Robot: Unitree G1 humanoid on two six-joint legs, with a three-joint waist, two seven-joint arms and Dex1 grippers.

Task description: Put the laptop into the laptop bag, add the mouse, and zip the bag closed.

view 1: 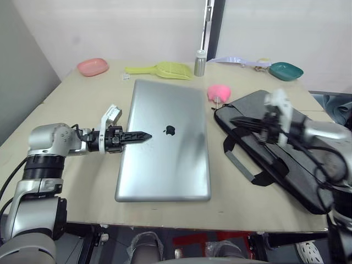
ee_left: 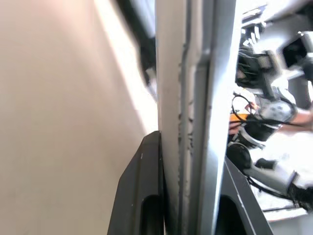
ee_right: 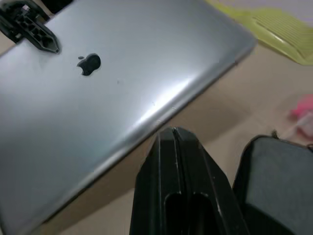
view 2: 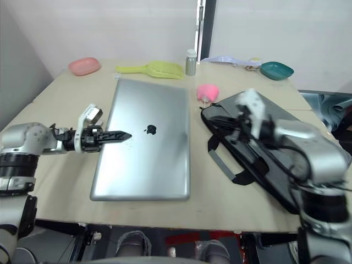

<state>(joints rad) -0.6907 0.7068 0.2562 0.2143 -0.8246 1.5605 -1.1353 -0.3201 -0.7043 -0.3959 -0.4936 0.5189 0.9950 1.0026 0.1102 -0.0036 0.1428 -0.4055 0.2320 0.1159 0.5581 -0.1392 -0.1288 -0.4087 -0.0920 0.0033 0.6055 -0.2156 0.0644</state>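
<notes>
the left gripper [view 1: 144, 135] pinches the laptop [view 1: 165, 143] by its left edge. the right gripper [ee_right: 175, 134] is closed and empty above the bag [view 1: 275, 146].

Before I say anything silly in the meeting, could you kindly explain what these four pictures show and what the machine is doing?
It is a two-armed humanoid robot. Two pictures come from cameras in its head, looking down over a wooden table; the other two come from cameras on each wrist. The silver laptop is closed and held up off the table. The left gripper is clamped on the laptop's left edge, one finger above and one below, as the left wrist picture shows close up. The right gripper, fingers together and holding nothing, hovers by the grey laptop bag. At the back lie a pink dish, a yellow scoop, a small bottle, a teal dish and a pink plush toy.
</notes>
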